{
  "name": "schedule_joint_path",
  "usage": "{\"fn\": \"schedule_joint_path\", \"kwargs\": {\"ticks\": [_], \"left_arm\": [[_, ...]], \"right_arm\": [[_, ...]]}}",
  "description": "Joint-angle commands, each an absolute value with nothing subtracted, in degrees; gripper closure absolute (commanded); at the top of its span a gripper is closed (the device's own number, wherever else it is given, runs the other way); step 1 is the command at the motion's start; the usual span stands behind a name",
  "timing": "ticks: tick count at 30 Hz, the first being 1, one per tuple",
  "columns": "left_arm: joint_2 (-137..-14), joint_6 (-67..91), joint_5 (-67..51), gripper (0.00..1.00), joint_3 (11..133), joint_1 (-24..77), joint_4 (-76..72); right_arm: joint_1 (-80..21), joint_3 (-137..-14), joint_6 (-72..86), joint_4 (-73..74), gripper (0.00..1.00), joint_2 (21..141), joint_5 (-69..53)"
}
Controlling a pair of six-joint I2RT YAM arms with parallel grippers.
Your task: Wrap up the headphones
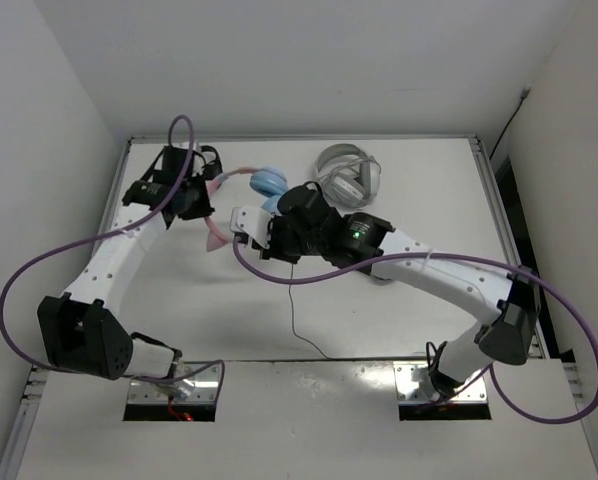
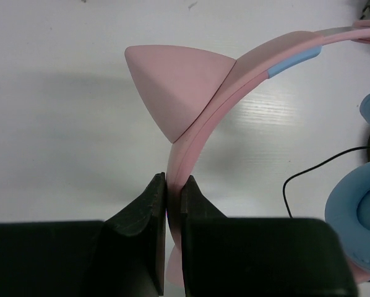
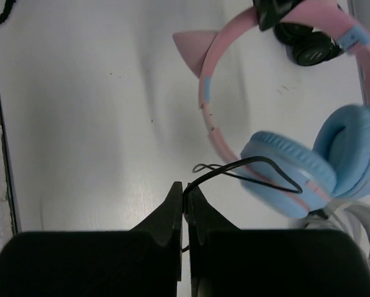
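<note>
The left gripper is clamping the pink headband of the headphones, while the right gripper is pinching their thin black cable between closed jaws.

Nothing legible anywhere I look: no lettering, brand, number or sign can be made out on the headphones or on the table.

The left arm reaches far along the left side. The right arm bends across to the middle. The left gripper and right gripper are both pinched tight.
</note>
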State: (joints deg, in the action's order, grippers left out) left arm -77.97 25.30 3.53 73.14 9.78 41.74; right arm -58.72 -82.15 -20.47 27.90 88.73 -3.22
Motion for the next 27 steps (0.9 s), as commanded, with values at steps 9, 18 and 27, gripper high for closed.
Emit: {"fn": "schedule_joint_path", "kwargs": {"ticks": [9, 18, 27], "left_arm": [[-79.0, 28.39, -1.03, 1.0, 73.74, 16.26, 35.77], [-83.93, 30.84, -16.77, 1.0, 74.36, 16.26, 35.16], [-86.22, 31.38, -23.1, 1.0, 74.36, 13.54, 33.49]], "right_arm": [[-58.54, -87.71, -20.22, 28.74, 1.0, 91.22, -8.35], [-54.4, -95.26, -15.73, 28.3, 1.0, 95.01, -15.55], [-59.94, -97.64, -13.36, 32.08, 1.0, 95.53, -24.78]]}}
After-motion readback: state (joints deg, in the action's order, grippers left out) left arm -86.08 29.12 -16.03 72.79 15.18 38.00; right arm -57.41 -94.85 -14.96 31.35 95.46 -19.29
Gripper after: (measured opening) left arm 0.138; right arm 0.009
